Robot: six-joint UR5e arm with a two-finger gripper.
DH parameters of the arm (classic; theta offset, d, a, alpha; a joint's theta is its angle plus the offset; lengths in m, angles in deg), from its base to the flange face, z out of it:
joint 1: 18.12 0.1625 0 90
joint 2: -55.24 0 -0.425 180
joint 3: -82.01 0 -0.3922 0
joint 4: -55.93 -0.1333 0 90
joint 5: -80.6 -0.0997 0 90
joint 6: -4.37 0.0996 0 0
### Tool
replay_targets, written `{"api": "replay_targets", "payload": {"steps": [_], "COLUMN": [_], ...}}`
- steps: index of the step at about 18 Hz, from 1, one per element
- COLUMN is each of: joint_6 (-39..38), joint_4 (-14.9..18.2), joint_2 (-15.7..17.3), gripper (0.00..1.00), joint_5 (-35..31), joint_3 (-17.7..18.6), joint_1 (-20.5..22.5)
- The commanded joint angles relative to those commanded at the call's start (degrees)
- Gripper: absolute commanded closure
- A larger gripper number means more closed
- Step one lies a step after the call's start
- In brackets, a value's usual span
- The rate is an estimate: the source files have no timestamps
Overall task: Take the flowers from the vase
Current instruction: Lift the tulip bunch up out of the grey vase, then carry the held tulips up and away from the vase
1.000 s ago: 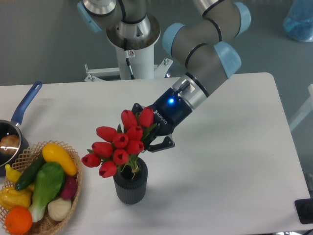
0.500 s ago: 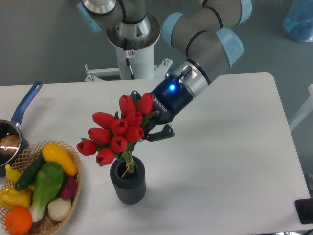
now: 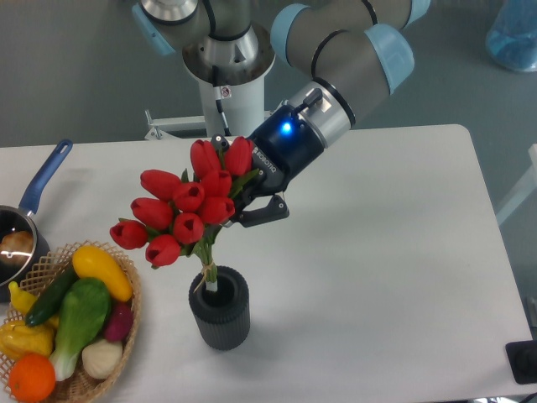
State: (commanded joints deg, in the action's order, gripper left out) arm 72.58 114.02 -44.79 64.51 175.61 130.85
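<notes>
The flowers (image 3: 180,210), a bound bunch of red tulip buds with green leaves, hang tilted to the left above the vase (image 3: 220,309). Only the stem ends still reach into the vase's round mouth. The vase is dark grey, ribbed, and stands on the white table (image 3: 377,252) near the front. My gripper (image 3: 245,197) comes in from the upper right and is shut on the flowers at the right side of the bunch. One black finger (image 3: 267,210) shows to the right of the buds; the other is partly hidden behind them.
A woven basket (image 3: 126,269) of toy vegetables sits at the front left corner. A blue-handled saucepan (image 3: 33,197) lies at the left edge. The robot's base (image 3: 228,75) stands behind the table, and a blue bag (image 3: 513,34) is at the top right.
The gripper has risen and shifted left with the flowers. The bunch has lifted, so its stem now shows above the vase mouth. The vase has stayed in place.
</notes>
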Motion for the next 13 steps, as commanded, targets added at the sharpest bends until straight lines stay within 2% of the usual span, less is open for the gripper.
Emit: {"api": "replay_targets", "payload": {"steps": [7,13], "joint_6": [-3.08,-6.16], "joint_4": [0.09,0.18], "joint_2": [0.44,1.14], "gripper": [0.68,0.68], "joint_5": [-0.09,-3.94], "joint_3": [-2.02,-3.96], "joint_1": [2.19,8.96]}}
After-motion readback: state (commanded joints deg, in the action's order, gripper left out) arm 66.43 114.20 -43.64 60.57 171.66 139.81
